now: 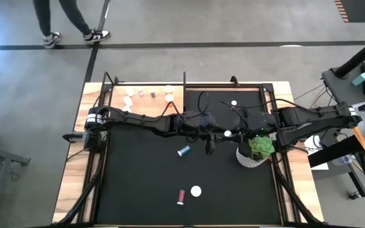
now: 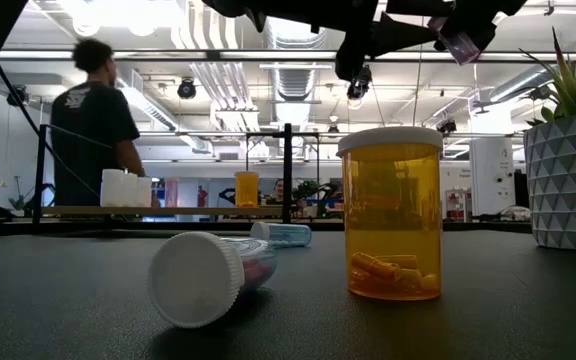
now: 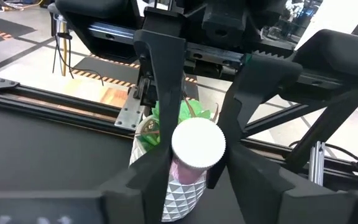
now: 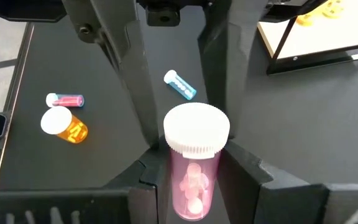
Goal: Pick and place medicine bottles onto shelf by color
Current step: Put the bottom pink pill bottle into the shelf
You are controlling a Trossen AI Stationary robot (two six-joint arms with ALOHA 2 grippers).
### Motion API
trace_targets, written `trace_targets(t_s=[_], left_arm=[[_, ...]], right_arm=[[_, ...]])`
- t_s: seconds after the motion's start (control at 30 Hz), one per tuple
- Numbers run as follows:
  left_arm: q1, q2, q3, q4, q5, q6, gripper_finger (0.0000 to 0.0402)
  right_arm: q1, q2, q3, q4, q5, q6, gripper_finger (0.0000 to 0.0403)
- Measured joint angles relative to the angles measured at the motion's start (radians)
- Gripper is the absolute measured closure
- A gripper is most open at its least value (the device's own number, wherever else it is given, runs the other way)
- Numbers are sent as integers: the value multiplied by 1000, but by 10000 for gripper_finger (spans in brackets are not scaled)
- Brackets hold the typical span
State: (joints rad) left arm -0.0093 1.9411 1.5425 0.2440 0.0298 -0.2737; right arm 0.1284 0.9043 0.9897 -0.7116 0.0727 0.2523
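Observation:
A pink medicine bottle (image 4: pixel 193 165) with a white cap hangs high over the table's middle, left of the plant pot, between both grippers. My right gripper (image 4: pixel 191 171) comes from the table's right and is shut on its body. My left gripper (image 3: pixel 193 160) comes from the left and is shut on its cap end. A blue bottle (image 1: pixel 183 151) and another pink bottle (image 1: pixel 181 197) lie on the black mat. An orange bottle (image 2: pixel 389 215) stands upright near the front edge. The shelf (image 1: pixel 147 95), at the far left, carries several small bottles. My left gripper pinches the white cap (image 3: pixel 197 144) by its rim between its two fingers, coming roughly level from the table's left. The cap's flat top faces this wrist. My right gripper pinches the pink body (image 4: pixel 194 180) below the cap, slanting down from the table's right. The bottle is clear of the table, tilted, cap toward the left arm.
A white faceted pot with a green plant (image 1: pixel 253 152) stands to the right of where the two grippers meet. One more white-capped bottle (image 1: pixel 234 102) stands at the mat's far side. A person (image 2: pixel 93 110) stands in the room beyond the table's far edge.

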Motion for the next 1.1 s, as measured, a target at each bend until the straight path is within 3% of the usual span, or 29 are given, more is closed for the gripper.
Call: trace_targets(t_s=[0.23,0.67,1.1], left_arm=[[1,0,-3,3,12,-1,306],[1,0,-4,9,15,-4,311],[3,3,-4,14,13,-1,312]], right_arm=[[0,0,0,2,-1,1,303],[0,0,0,-4,-2,31,301],[0,-8,0,-41,-28,47,234]])
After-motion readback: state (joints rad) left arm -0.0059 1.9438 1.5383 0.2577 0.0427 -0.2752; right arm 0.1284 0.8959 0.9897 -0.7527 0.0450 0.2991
